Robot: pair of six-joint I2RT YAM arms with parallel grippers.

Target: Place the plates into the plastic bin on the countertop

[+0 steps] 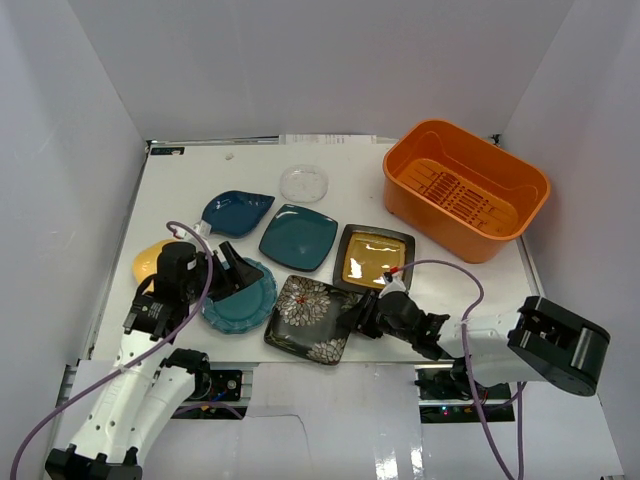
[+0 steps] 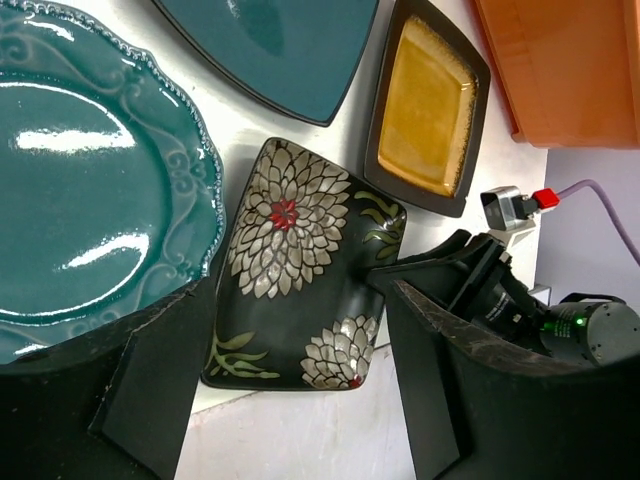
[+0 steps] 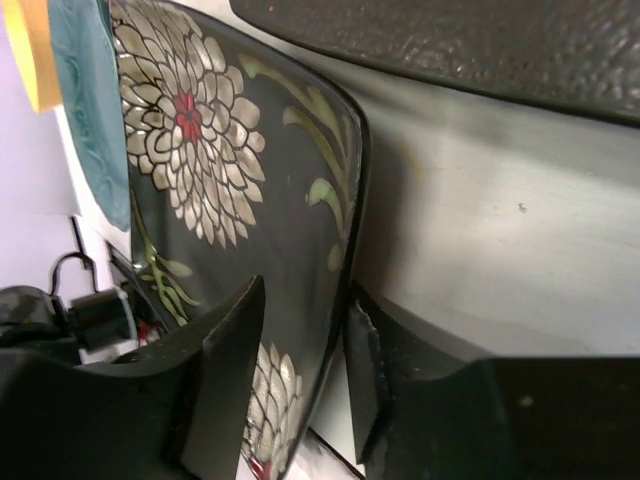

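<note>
While the right gripper (image 3: 300,320) straddles the rim of the black floral plate (image 1: 305,315) at the near edge, clamping cannot be told. Recommend seating deeper before lifting toward the far-right-corner bin (image 1: 465,190). Left gripper (image 2: 295,350) hangs released.

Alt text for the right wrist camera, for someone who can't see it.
The right gripper straddles the rim of the black floral plate, one finger over its patterned face, one outside above the white countertop; whether it is clamped is unclear. Edges of a teal plate and a yellow plate show beyond.
</note>
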